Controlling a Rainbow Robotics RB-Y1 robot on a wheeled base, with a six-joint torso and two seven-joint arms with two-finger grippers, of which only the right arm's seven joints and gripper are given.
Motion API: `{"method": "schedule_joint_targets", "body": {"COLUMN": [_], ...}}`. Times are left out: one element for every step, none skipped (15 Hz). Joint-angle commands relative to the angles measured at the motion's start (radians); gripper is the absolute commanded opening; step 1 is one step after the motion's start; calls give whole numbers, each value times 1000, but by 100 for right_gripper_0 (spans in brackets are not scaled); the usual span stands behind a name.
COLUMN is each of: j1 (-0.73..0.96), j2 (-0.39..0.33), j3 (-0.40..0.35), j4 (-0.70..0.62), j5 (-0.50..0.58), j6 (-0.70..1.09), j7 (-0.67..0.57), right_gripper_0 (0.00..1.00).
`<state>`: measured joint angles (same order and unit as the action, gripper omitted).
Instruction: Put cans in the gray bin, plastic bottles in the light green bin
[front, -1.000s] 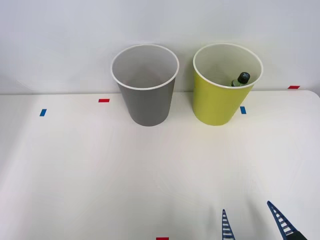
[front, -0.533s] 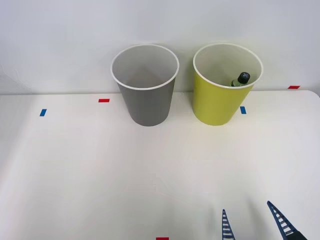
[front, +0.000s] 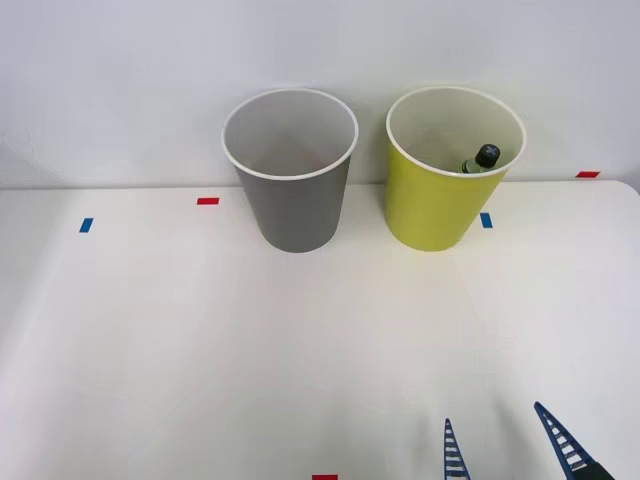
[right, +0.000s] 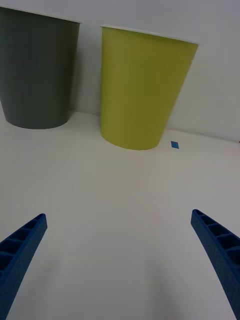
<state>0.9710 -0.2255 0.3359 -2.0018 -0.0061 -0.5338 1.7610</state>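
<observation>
The gray bin (front: 292, 190) stands at the back of the white table, left of the light green bin (front: 440, 195). A green plastic bottle with a black cap (front: 483, 158) leans inside the light green bin, against its right wall. No cans show. My right gripper (front: 505, 440) hovers low at the table's front right, open, with nothing between its blue ribbed fingers. In the right wrist view the gray bin (right: 37, 72) and the light green bin (right: 142, 87) stand well ahead of the open gripper (right: 120, 260).
Small red tape marks (front: 207, 201) and blue tape marks (front: 86, 225) dot the white table (front: 200, 340). A blue mark (right: 174, 144) lies by the light green bin's foot. A pale wall rises right behind the bins.
</observation>
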Motion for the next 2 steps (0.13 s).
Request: {"method": "schedule_joint_targets", "body": {"j1": [0, 0], "j2": [0, 0], "j3": [0, 0], "j4": [0, 0], "j5": [0, 0], "j6": [0, 0], "j7": [0, 0], "right_gripper_0": [100, 100]}}
